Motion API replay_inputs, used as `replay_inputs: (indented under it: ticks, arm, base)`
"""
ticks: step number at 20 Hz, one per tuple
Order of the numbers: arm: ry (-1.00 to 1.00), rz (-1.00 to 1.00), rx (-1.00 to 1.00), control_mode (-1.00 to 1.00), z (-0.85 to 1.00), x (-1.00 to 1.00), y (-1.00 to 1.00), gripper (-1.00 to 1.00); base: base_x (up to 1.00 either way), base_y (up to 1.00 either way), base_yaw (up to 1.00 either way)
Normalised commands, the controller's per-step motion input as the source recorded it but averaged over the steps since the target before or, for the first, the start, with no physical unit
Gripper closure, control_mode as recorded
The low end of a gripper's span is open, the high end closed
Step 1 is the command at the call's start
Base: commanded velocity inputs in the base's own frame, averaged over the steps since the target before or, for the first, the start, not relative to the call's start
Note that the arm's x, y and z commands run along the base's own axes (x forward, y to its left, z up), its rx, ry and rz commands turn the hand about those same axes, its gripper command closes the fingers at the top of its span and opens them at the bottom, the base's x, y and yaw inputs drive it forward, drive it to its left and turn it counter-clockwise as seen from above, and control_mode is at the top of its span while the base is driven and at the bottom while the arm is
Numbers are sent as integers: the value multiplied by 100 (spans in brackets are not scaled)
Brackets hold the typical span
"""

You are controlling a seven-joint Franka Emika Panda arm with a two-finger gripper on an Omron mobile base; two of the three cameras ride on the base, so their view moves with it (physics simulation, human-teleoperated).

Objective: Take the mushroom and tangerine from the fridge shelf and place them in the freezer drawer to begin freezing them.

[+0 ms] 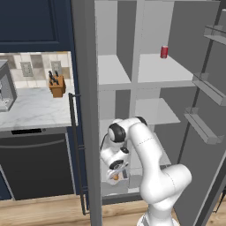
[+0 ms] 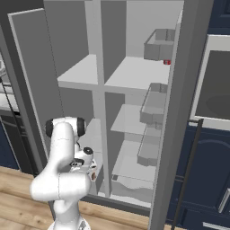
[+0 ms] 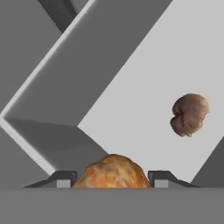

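In the hand view the tangerine point(image 3: 113, 171), bright orange and mottled, sits between my two fingertips with the gripper point(image 3: 112, 180) shut on it. The mushroom point(image 3: 189, 114), a dull brown lump, lies beyond it on the pale-grey floor of the freezer drawer point(image 3: 144, 83). The base views show the arm bent low into the fridge's narrow left column. My gripper point(image 1: 115, 175) point(image 2: 93, 174) points down there, with an orange speck of the tangerine point(image 1: 115, 177) at its tip. The fridge shelf point(image 1: 159, 70) point(image 2: 134, 74) is higher up in the wider column.
A red can point(image 1: 164, 51) point(image 2: 166, 62) stands at the back of the fridge shelf. Railed door racks point(image 1: 207, 88) line the open right door. The open left door point(image 1: 86, 110) stands close beside the arm. A counter with a knife block point(image 1: 57, 84) lies to the left.
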Motion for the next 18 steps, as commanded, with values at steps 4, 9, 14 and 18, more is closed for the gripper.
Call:
replay_inputs:
  ticks: [4, 9, 14, 18]
  arm:
    - [11, 0, 0, -100, -54, 56, 0, 100]
    - [11, 0, 0, -100, -59, 25, 0, 100]
    - [5, 6, 0, -100, -46, -9, 0, 100]
    - [0, 8, 0, -100, -33, -42, 0, 100]
  base:
    - [0, 0, 0]
    - [0, 0, 0]
    - [0, 0, 0]
    - [0, 0, 0]
